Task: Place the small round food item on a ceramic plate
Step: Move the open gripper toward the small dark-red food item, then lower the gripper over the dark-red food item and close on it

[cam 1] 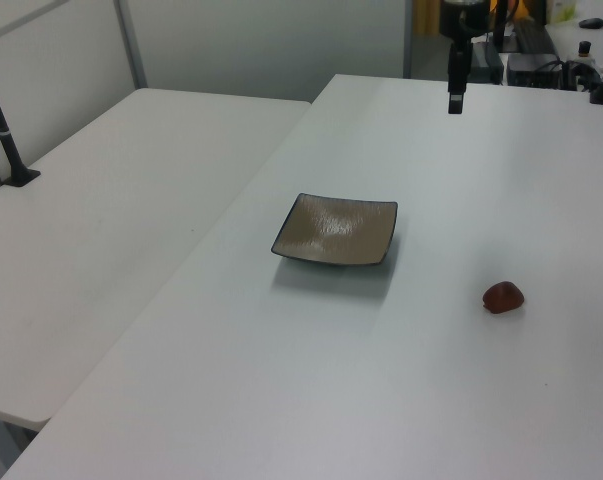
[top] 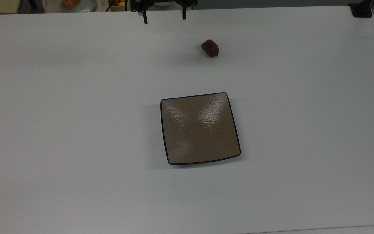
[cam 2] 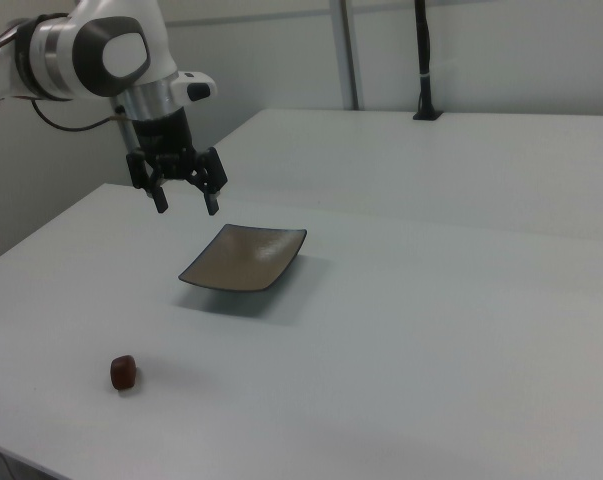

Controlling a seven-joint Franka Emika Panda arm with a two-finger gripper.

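Note:
The small round food item (top: 210, 48), a dark reddish-brown glossy lump, lies on the white table; it also shows in the left view (cam 1: 503, 296) and the right view (cam 2: 123, 372). The ceramic plate (top: 200, 128), square and tan-brown with a dark rim, sits mid-table with nothing on it (cam 1: 336, 229) (cam 2: 245, 257). My gripper (top: 164, 19) hangs open at the top view's upper edge, above the table and well apart from both. In the right view the gripper (cam 2: 186, 203) hovers high over the table, its fingers spread with nothing between them. The left view has the gripper (cam 1: 456, 102) side-on.
A second white table (cam 1: 131, 200) adjoins at the left view's left. A black post (cam 2: 422, 60) stands at the far back in the right view. A round pale plate (top: 76, 4) with orange food sits beyond the table's top edge in the top view.

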